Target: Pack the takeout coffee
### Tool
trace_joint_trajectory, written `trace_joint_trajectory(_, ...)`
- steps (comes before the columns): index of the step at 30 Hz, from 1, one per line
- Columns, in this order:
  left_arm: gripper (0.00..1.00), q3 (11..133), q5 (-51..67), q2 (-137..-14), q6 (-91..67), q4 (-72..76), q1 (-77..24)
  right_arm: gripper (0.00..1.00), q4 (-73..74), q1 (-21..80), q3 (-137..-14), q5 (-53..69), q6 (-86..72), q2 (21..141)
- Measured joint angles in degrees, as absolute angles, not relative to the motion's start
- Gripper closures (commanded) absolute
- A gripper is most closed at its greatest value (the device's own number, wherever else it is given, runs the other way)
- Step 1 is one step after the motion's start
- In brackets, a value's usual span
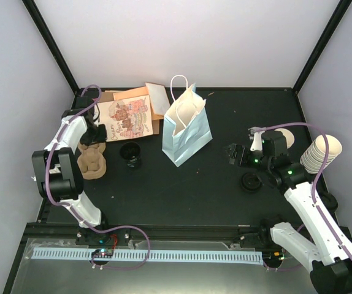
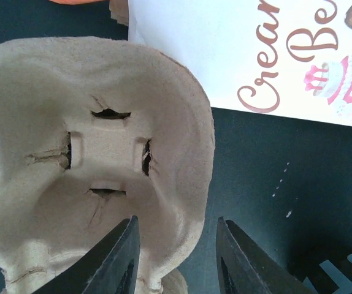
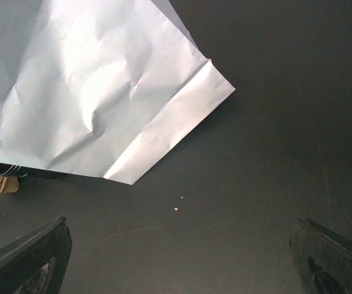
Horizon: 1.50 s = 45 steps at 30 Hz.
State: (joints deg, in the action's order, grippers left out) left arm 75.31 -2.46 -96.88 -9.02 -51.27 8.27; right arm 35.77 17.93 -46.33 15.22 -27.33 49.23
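With our left gripper [image 2: 176,228] part-open astride the rim of the pulp cup carrier [image 2: 72,141] and our right gripper [image 1: 232,154] spread wide and empty, we should pinch that rim squarely without nudging the takeout coffee [image 1: 130,154] standing between carrier and paper bag [image 1: 187,125].

Left arm [image 1: 58,174] bent up at far left, left gripper [image 1: 96,135] [image 2: 176,245] pointing down, jaws partly apart; right arm [image 1: 308,205] reaching inward, right gripper [image 1: 232,153] [image 3: 176,257] jaws spread wide.
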Motion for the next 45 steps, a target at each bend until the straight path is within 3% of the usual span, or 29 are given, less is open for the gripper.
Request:
trace_joint_trajectory(7,0.66,75.3,-2.5,-98.7,-9.0,-52.0,8.3,0.0,35.8,17.9,-46.3,15.2,-27.3,49.0)
trace_joint_trajectory(16,0.89,75.4,-2.3,-99.1,-9.1,-52.4,8.2,0.0,35.8,17.9,-46.3,15.2,-27.3,48.0)
trace_joint_trajectory(45,0.94,74.0,-3.9,-93.7,-8.8,-51.8,7.7,0.0,35.8,17.9,-46.3,15.2,-27.3,48.7)
